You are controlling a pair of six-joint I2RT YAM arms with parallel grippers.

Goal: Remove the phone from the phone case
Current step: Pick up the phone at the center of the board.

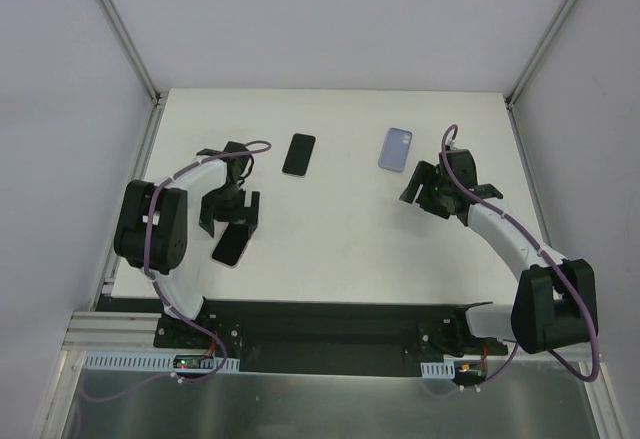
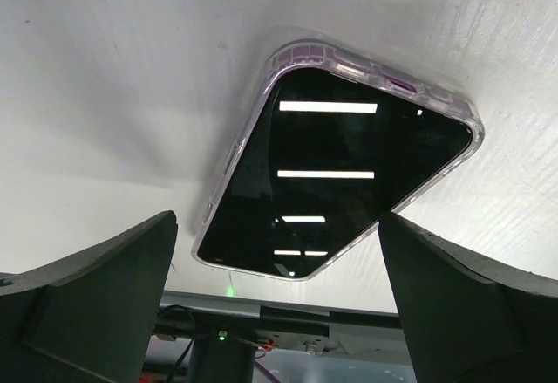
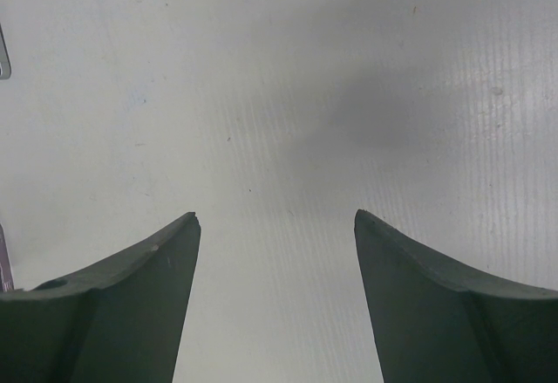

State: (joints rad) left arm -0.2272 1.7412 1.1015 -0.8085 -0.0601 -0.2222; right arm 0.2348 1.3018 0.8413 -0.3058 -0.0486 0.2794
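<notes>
Hovering left gripper (image 1: 228, 222), spread above clear-cased phone (image 2: 336, 174)

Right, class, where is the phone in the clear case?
Top view: the cased phone lies left on the table, right by the left gripper, below and left of the black phone.

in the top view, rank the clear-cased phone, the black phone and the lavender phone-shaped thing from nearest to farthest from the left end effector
From the left end effector:
1. clear-cased phone, right at its open fingers, on the near side.
2. black phone, farther back and to its right.
3. lavender phone-shaped thing, farthest, well off to the right at the back.
</notes>
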